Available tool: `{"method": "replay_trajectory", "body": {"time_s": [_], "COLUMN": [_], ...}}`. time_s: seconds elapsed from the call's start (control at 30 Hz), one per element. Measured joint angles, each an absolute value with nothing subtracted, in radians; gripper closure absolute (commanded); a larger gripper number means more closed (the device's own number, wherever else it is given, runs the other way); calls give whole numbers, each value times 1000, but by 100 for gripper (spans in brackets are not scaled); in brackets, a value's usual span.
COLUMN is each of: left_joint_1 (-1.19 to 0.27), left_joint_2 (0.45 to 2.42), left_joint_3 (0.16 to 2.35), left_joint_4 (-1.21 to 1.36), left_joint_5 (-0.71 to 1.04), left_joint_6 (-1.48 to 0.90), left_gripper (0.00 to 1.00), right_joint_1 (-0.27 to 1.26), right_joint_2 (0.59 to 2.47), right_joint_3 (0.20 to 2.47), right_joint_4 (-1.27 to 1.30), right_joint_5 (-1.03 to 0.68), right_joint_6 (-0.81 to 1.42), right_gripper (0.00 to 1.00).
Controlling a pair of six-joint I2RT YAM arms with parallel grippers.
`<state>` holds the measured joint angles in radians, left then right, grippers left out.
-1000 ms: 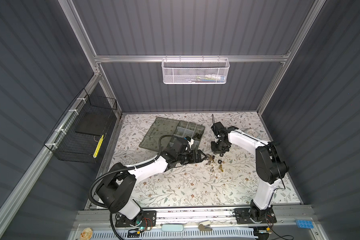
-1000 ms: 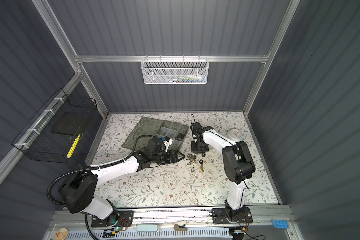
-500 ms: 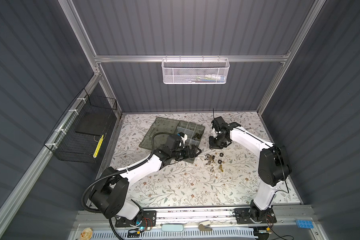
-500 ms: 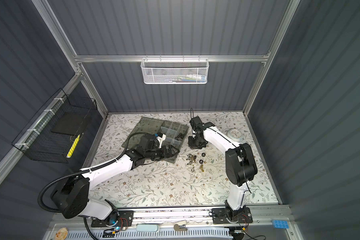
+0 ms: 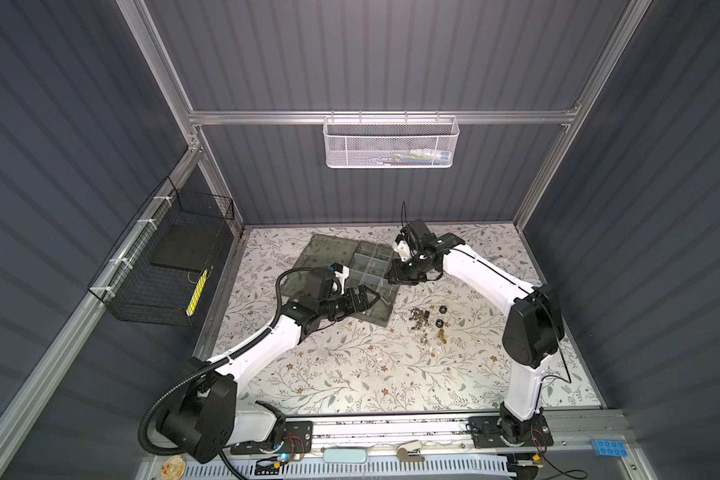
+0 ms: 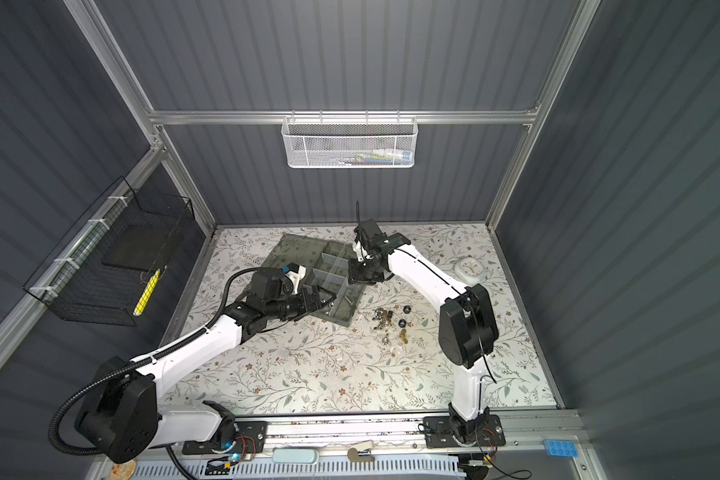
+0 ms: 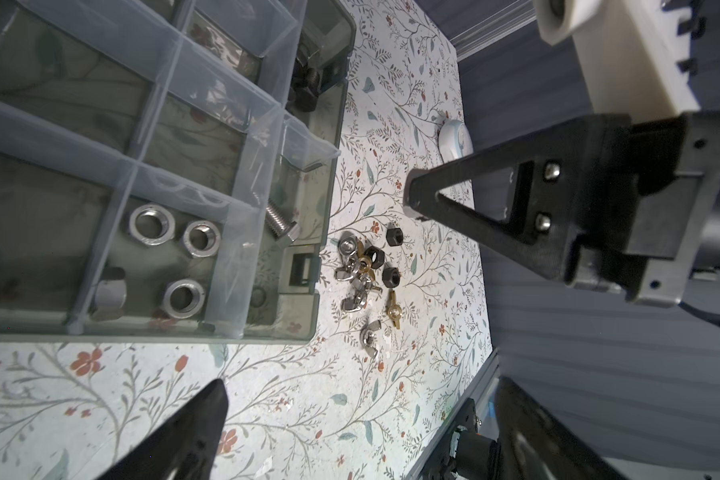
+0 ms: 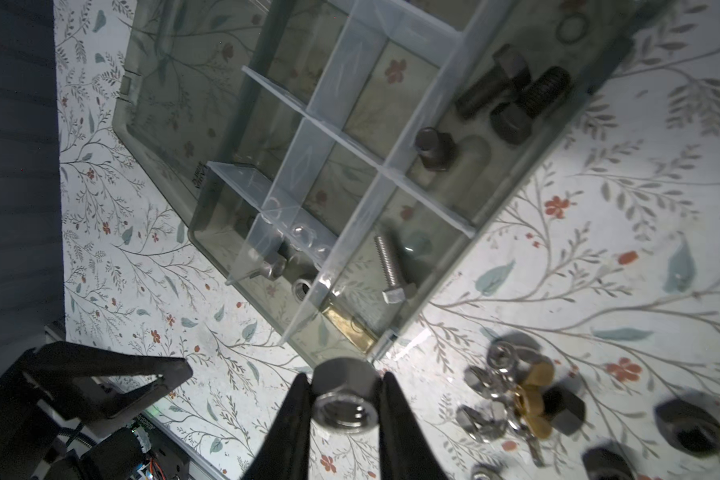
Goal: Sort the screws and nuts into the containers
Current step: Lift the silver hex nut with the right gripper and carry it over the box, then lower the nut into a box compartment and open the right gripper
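Right hand [image 8: 345, 380] pinches nut [image 8: 344, 401] (visible only in wrist view).

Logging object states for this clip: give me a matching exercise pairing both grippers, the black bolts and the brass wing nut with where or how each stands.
Things:
1. right gripper
2. left gripper
3. black bolts
4. brass wing nut

States or places:
A. loose on the floral mat
B. open, holding nothing
C. inside an organiser compartment
D. shut on a silver hex nut

Pairs: 1-D, 2-B, 3-C, 4-A
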<state>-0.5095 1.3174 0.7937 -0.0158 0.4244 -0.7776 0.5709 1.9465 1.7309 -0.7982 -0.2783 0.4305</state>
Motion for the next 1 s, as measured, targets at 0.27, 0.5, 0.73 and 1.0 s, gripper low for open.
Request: {"method": "replay_trajectory", "body": {"time_s": [0.27,0.5,0.73,1.0], "left_joint_1": [-379,-287,-265,-265], "left_joint_2": [1259,1214,1185,1168], "left_joint_3": [690,638,625,624], "left_joint_4": [-1,4,4,-7], "left_joint_5": [511,574,606,607], "left_joint_6": [-802,-825,-828,-828], "left_gripper": [0,0,0,0], "right_joint_1": [625,664,683,689], "right_joint_2": [2077,2141,2206,2243], "right_joint_3": [1845,1887,1895,1895], "right_joint_4": [-797,-786,-766,-752], "right_joint_5": [-353,-393,-425,-439], "right_joint_6": [465,493,518,535], "right_gripper": [74,72,68,61]}}
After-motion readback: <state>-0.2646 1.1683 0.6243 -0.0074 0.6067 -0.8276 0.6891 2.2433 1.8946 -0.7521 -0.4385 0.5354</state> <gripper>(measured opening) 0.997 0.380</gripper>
